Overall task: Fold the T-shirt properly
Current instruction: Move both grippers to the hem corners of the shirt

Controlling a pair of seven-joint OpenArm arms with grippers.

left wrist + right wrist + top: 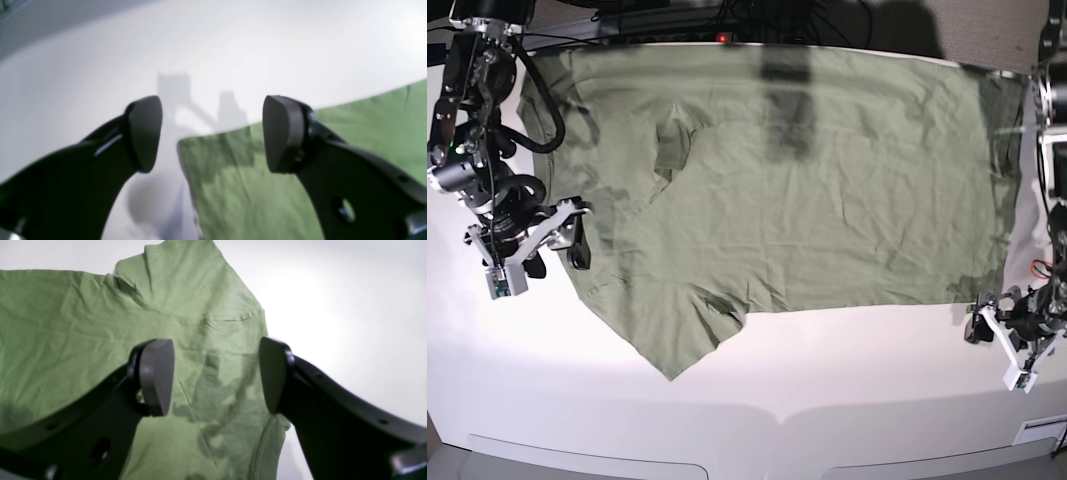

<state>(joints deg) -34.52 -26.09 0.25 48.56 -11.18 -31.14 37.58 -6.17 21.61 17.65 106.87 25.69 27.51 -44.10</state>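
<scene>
T-shirt (797, 180), one, green, spread flat over upper and middle frame on white table (827, 380), long axis left-right, collar end at left, hem at right. Grippers, two: right gripper (555, 240) at left edge, left gripper (999, 330) lower right, both with jaws spread, holding nothing.

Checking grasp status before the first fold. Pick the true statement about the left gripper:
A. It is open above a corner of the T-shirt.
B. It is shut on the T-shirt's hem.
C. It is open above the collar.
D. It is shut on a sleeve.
A: the left gripper stands open with nothing between its jaws, and a corner of the T-shirt lies flat on the white table under it.
</scene>
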